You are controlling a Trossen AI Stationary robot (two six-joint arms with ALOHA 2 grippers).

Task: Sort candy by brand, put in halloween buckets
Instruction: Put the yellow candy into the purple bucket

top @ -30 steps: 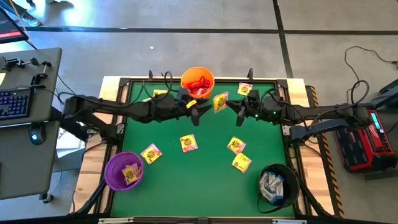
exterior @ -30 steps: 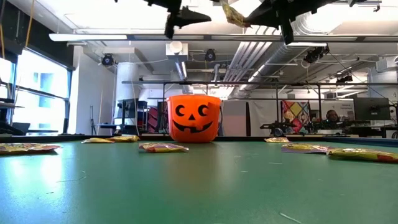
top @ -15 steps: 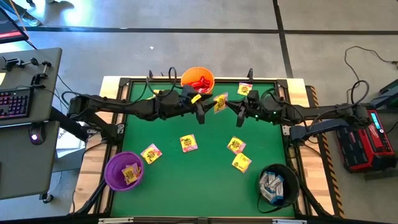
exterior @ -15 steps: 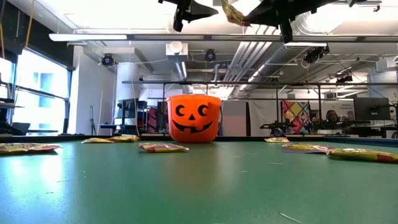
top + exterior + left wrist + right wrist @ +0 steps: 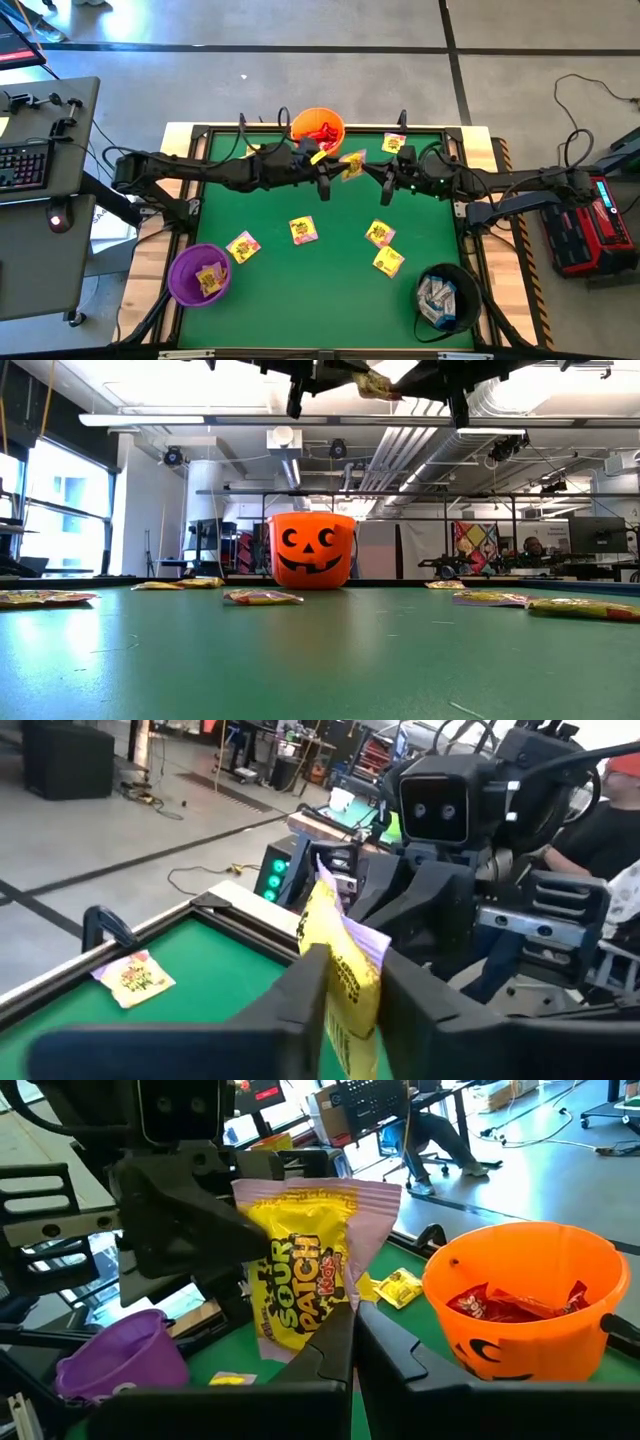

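A yellow candy packet (image 5: 350, 165) hangs in the air above the far middle of the green table (image 5: 320, 290), between my two grippers. My left gripper (image 5: 330, 173) reaches in level from the table's left and has its fingers closed on the packet (image 5: 340, 960). My right gripper (image 5: 372, 172) comes level from the right, shut on the same packet (image 5: 300, 1270). Just behind them stands the orange bucket (image 5: 318, 130), holding red candy. The purple bucket (image 5: 198, 275) stands at the near left and the black bucket (image 5: 445, 295) at the near right. My left gripper pinches the packet between its two fingers (image 5: 305, 985) at the side edge facing the left arm (image 5: 245, 1230). It comes level from the table's left. The packet is lifted clear of the table. My right gripper pinches the opposite edge of the packet (image 5: 335, 1315) between its shut fingers, level from the table's right. The packet stands out past the fingertips toward the left gripper, its printed face toward the right wrist camera, clear of the table.
Yellow packets lie loose on the green: two mid-table (image 5: 243, 246) (image 5: 303, 230), two toward the right (image 5: 379, 233) (image 5: 388, 262), two near the far left corner, and one near the far right corner (image 5: 394, 142) (image 5: 257, 150). The purple bucket holds a yellow packet, the black one white-blue packets.
My left gripper has moved toward the table's right, up to the packet held by my right gripper, and its wide-open fingers have closed onto the packet. The packet has stayed in the air in the same place.
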